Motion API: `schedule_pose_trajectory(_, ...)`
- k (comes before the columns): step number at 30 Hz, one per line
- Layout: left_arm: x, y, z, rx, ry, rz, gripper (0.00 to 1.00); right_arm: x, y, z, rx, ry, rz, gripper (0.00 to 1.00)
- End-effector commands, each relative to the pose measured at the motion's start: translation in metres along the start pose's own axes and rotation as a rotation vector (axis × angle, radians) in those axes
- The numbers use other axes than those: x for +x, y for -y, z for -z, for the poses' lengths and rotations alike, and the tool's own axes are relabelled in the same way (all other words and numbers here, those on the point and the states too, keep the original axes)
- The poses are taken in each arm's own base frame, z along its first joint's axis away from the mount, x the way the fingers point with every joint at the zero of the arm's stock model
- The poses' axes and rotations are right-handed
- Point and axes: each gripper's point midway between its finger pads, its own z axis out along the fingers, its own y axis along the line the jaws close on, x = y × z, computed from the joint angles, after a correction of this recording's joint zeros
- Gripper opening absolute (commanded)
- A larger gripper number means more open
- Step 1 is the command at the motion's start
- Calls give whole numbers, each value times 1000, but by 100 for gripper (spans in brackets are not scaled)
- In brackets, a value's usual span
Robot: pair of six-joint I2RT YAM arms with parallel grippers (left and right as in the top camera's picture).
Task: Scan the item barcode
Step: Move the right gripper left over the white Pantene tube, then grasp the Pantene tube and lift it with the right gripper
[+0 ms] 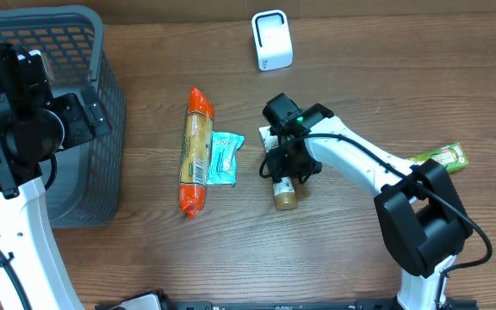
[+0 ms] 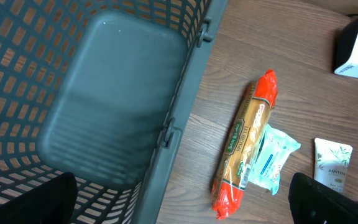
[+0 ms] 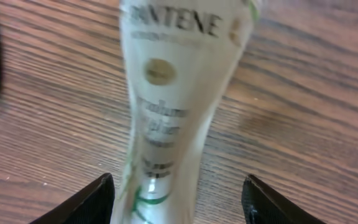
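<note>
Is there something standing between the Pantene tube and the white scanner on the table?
Nothing visible does: only bare table lies between the Pantene tube and the white scanner. The pasta pack lies off to one side.

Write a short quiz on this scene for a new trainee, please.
1. True or false: the teal packet lies against the orange package.
2. Which item does the right gripper straddle? A teal packet; B Pantene tube; C orange package.
3. Fill in: the left gripper hangs open over the ____.
Key: 1 true; 2 B; 3 basket.
</note>
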Motion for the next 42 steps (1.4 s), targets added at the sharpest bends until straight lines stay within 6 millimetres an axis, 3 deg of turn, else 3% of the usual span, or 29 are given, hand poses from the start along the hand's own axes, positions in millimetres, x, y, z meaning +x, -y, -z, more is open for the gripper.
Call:
schedule_pose_trajectory(1,0,1,-1,7,-1,8,100,-9,-7,10,-1,36,39,67)
schedule_pose_trajectory(6,0,1,-1,7,-1,8,100,-13,-4,23,86,63,13,67)
schedule_pose_trajectory(11,0,1,-1,7,0,8,100,-20,-20,35,158,129,78,68)
schedule_pose_trajectory(16,0,1,-1,7,-1,8,100,-24,-28,32,307,213,125,70)
schedule_pose_trajectory(19,0,1,-1,7,-1,8,100,-27,-25,21,402,233,136,68)
schedule_pose_trajectory(27,0,1,-1,7,-1,8,100,-17,-8,-12,487,164,104,53)
schedule_pose_trajectory(29,0,1,-1,7,0,8,100,-13,-5,-18,500,139,108,33)
schedule_pose_trajectory(36,0,1,-1,7,0,8,100,1,-2,-18,499,75,114,4)
schedule_pose_trajectory(40,0,1,-1,7,-1,8,100,12,-25,-18,339,-4,113,4)
schedule_pose_trajectory(42,0,1,-1,7,0,8,100,12,-61,-3,71,-34,183,4)
